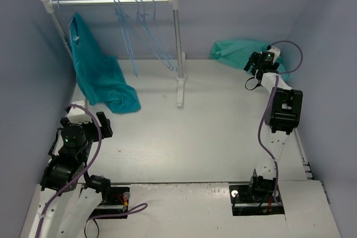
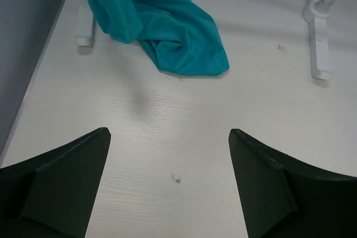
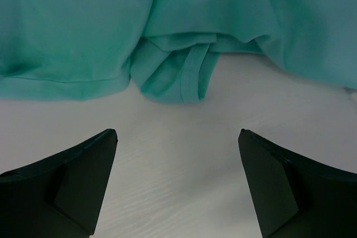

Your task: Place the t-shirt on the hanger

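Pale blue walls box in a white surface (image 1: 195,137), with a clothes rail (image 1: 111,1) at the back carrying several pale-blue hangers (image 1: 142,32) and a darker turquoise garment (image 1: 100,76). The t-shirt (image 1: 237,51) you want is the mint one, lying bunched in the far right corner.

The step in hand looks like the first pick on the t-shirt. Your right end effector (image 3: 178,137) hovers just short of it, fingers spread wide, holding nothing and touching nothing. A folded, hemmed edge (image 3: 178,76) points straight at the gap between the fingers. Aim for that hem or the thicker fold behind it, not the flat single layer. Go low to the surface so the lower finger slides under the cloth, then close fully before you lift. The cloth is soft and will likely drape and drag, so lift slowly. The neck opening cannot be made out from here, so expect to regrasp.

Your left end effector (image 2: 170,137) is spread open too, empty, over bare surface near the turquoise garment's trailing end (image 2: 184,54). Keep it well apart from that cloth.
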Available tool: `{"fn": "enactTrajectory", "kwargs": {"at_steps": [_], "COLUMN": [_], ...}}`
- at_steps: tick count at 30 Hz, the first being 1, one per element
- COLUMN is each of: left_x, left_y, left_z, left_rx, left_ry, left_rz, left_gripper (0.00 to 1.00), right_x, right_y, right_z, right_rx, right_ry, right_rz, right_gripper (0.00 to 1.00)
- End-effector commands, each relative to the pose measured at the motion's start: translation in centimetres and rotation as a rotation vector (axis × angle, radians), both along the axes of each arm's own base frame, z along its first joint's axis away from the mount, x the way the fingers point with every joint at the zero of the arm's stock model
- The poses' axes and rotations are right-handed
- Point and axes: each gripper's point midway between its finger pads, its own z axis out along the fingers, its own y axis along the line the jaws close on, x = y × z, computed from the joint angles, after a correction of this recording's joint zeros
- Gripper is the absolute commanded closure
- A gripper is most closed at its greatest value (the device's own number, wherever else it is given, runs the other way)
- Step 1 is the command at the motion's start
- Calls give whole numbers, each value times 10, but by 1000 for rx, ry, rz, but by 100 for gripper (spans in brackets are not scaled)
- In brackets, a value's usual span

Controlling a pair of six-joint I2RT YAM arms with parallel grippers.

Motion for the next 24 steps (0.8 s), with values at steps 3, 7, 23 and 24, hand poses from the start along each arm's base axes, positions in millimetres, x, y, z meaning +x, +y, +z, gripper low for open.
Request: {"fn": "enactTrajectory", "kwargs": {"at_steps": [3, 7, 23, 24], "left_x": [14, 15, 18, 18], "left_y": [-7, -8, -9, -9], "left_z": [14, 12, 7, 7], "left_rx": [-11, -5, 3, 4], "left_ry": [-45, -36, -13, -13], "left_rz": [-23, -27, -35, -35], "left_gripper": [17, 17, 17, 17], "right_x": [49, 56, 62, 62], "right_y": [11, 8, 2, 2], "right_z": [8, -22, -65, -66], "right_rx": [53, 56, 21, 11], "right_ry": [-108, -74, -12, -9], "right_rz": [112, 114, 175, 185], "right_gripper": [13, 13, 38, 47]}}
